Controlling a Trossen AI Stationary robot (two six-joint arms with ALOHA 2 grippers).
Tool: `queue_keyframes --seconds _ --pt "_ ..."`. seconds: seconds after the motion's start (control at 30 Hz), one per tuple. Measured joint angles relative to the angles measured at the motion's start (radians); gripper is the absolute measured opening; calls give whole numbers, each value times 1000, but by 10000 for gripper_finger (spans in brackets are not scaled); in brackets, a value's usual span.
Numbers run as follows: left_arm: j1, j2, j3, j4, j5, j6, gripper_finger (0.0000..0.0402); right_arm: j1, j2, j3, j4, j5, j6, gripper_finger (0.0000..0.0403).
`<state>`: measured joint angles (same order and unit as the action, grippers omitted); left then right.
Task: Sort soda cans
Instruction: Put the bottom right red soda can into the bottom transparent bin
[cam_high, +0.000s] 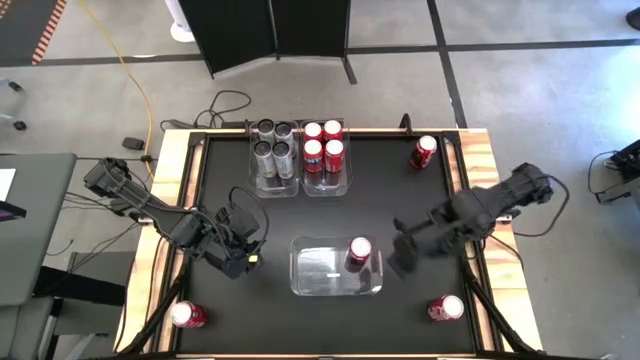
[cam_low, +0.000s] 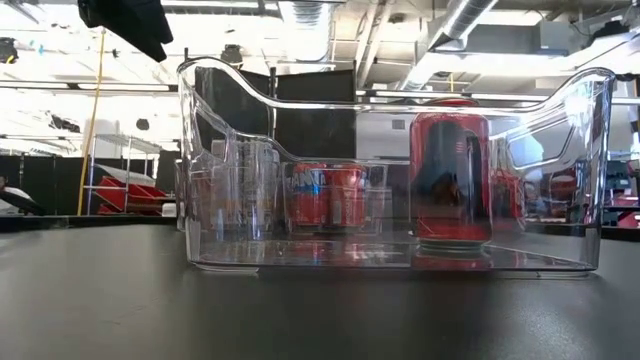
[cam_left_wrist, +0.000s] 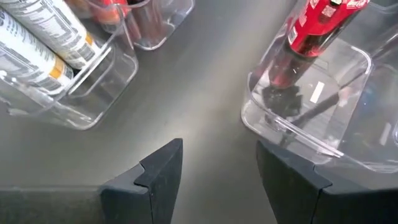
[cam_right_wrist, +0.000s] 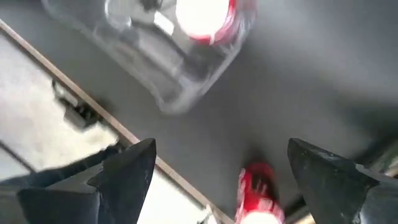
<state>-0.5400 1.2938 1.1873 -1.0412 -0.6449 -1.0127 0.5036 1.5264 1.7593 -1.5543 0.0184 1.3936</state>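
A red soda can (cam_high: 358, 252) stands upright at the right end of a clear bin (cam_high: 312, 282) near the table's middle front; the low view shows this can (cam_low: 450, 180) through the bin's wall (cam_low: 250, 170). My left gripper (cam_high: 243, 262) hangs open left of this bin, its fingers (cam_left_wrist: 163, 177) over bare table. My right gripper (cam_high: 403, 255) hovers wide open right of the bin, above the table, with nothing between its fingers (cam_right_wrist: 127, 171). Below it in the right wrist view is a loose red can (cam_right_wrist: 256, 190).
At the far middle, one clear bin holds silver-grey cans (cam_high: 273, 150) and its neighbour holds red cans (cam_high: 323, 148). Loose red cans stand at the far right (cam_high: 425, 151), near right (cam_high: 446, 308) and near left (cam_high: 187, 315). The table has a wooden rim (cam_high: 480, 180).
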Motion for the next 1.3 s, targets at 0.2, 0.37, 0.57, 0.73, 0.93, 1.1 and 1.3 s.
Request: queue_keyframes --seconds 0.2,0.37,0.57,0.73,0.93,1.1,1.3 --pt "12 0 0 1 -11 24 201 172 -2 -64 -15 -49 164 373" --pt "21 0 0 9 -12 24 201 301 0 -159 -15 -141 326 373" --pt "21 0 0 42 -12 36 201 437 -2 -228 3 -149 533 373" --pt "24 0 0 101 -12 80 201 514 -3 -288 110 -122 629 373" --pt "39 0 0 169 -11 125 201 563 -3 -391 204 -61 720 373" --pt "45 0 0 176 -3 126 201 560 -3 -486 287 -52 730 373" --pt "45 0 0 176 8 125 201 533 -3 -585 404 -38 730 373"
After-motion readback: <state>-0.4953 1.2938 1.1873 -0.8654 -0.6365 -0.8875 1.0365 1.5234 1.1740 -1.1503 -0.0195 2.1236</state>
